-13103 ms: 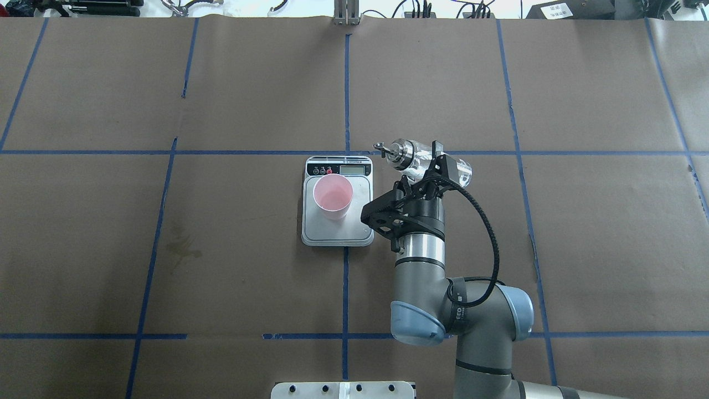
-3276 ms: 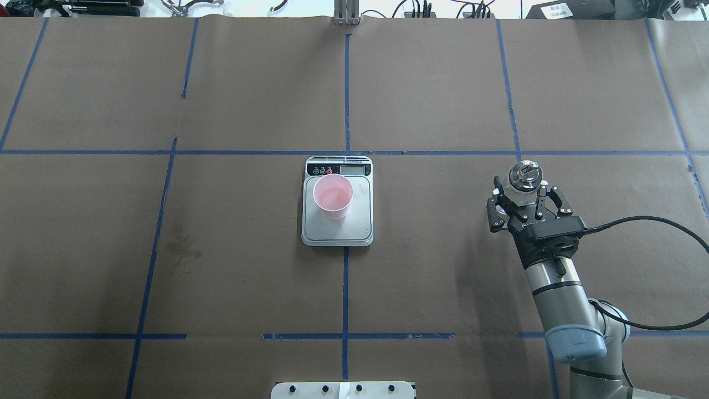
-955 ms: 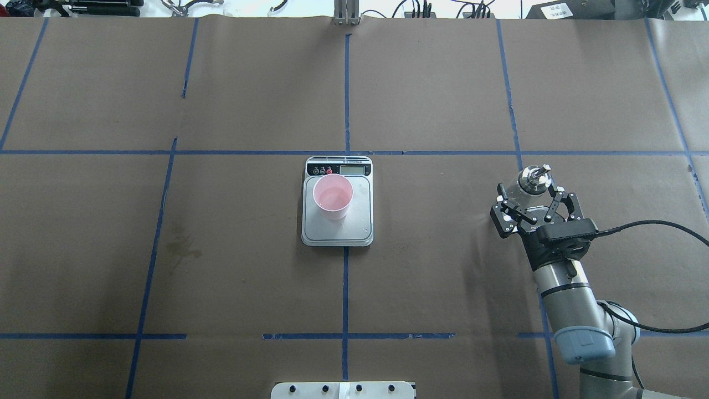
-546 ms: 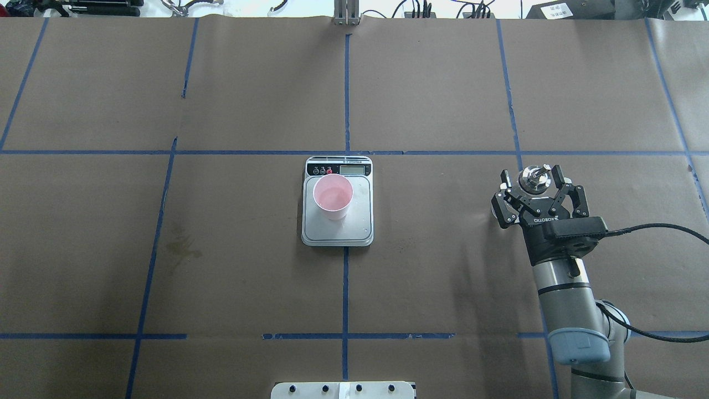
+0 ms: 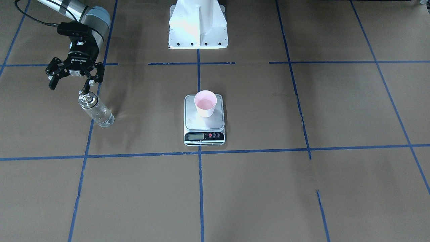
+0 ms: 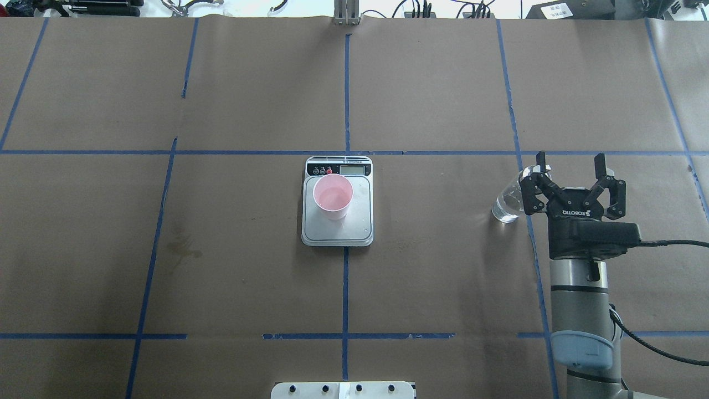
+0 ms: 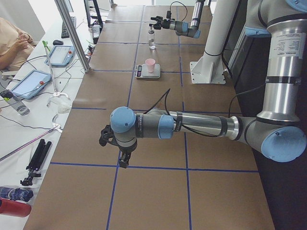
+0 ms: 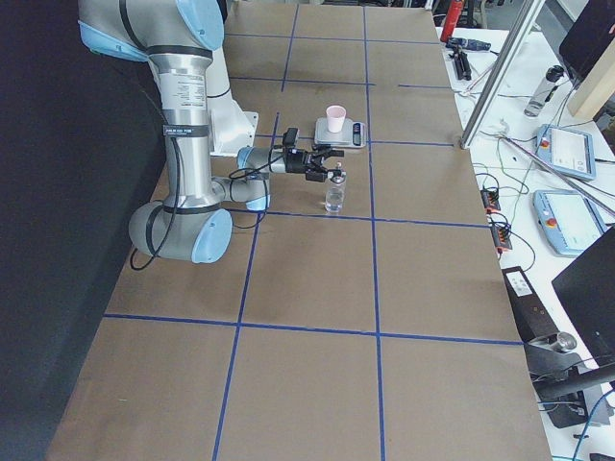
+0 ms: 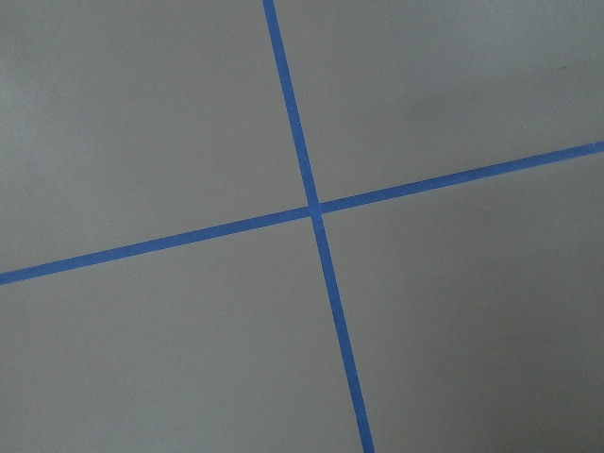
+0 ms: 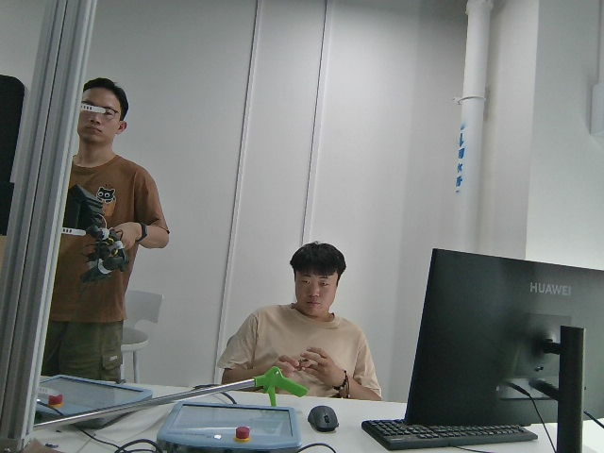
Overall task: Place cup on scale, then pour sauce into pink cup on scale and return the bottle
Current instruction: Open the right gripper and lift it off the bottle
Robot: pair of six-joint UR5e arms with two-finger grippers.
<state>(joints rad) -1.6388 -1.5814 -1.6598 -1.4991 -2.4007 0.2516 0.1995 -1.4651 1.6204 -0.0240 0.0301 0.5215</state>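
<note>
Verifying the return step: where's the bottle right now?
Overhead view: the bottle stands upright on the robot's right, well right of the scale, beside the open right gripper.

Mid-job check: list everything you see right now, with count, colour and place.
cup: one, pale pink, on the scale.
scale: one, silver and black, table centre.
bottle: one, clear glass, silver cap, upright on the robot's right, ungripped.
table: one, brown paper, blue tape grid.
people: two, one standing, one seated, behind a side desk.
monitor: one, black, on that desk.
right pincer: one, black, open, beside the bottle's cap.
left pincer: one, black, over the table's left end; open or shut unclear.
</note>
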